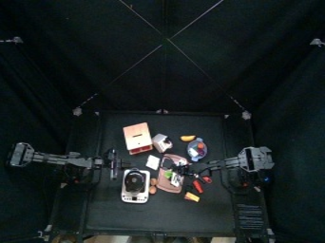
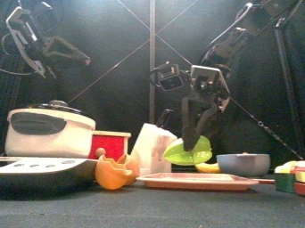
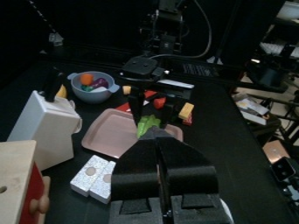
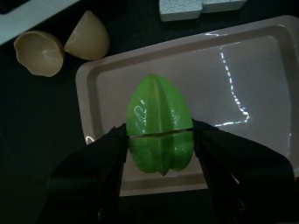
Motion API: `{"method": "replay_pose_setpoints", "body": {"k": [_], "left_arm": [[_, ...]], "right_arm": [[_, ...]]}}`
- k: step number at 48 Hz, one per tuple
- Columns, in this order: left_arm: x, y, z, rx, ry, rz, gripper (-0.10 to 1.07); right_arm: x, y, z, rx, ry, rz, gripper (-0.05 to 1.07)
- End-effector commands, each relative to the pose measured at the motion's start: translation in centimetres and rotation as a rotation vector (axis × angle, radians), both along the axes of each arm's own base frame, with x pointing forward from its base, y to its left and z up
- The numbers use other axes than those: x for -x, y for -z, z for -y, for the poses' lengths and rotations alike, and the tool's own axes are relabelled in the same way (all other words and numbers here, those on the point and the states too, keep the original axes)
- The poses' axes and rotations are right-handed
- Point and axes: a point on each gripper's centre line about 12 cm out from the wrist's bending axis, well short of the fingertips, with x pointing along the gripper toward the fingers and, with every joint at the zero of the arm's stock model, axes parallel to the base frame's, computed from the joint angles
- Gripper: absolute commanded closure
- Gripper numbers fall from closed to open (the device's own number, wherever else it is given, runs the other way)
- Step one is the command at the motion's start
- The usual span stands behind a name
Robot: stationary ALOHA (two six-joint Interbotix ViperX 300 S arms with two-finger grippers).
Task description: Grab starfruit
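Observation:
The green starfruit (image 4: 162, 122) is over a pink tray (image 4: 247, 79) near the table's middle. My right gripper (image 4: 163, 142) reaches down on it, one black jaw pressed against each long side, so it is shut on the fruit. From the front, the starfruit (image 2: 188, 151) sits tilted between the right gripper (image 2: 193, 135) jaws, a little above the tray (image 2: 197, 183). In the left wrist view the starfruit (image 3: 147, 128) hangs under that gripper. My left gripper (image 3: 160, 147) hovers at the table's left, jaws together and holding nothing; the top view shows the left gripper (image 1: 112, 164) apart from the tray.
Two brown eggshell halves (image 4: 65, 44) lie just off the tray's corner. A white knife block, a red box (image 2: 110, 142) and a white cooker (image 2: 48, 129) stand left of the tray. A bowl (image 2: 242, 163) sits to its right.

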Motion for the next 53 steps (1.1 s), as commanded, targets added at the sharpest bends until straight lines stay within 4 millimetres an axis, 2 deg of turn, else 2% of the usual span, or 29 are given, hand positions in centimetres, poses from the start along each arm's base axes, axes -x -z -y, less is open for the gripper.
{"method": "replay_pose_setpoints", "body": {"k": [1,13,33,53], "left_arm": [[0.1,-0.4,-0.1,-0.001,-0.006,0.021,0.89],[0.9,-0.1,-0.1,-0.001,-0.007,0.027,0.89],[1.0,0.0,-0.2,-0.004,-0.008,0.027,0.89],[1.0,0.0,-0.2,-0.005,-0.009,0.027,0.89]], "right_arm": [[-0.1,-2.0,-0.2,-0.025,0.053,0.065,0.38],[0.0,-1.9,-0.2,-0.079,0.225,0.086,0.38],[0.3,-1.5,-0.8,-0.094,0.541,0.083,0.38],[-0.8,-0.4,-1.7,-0.064,0.889,0.124,0.38]]}}
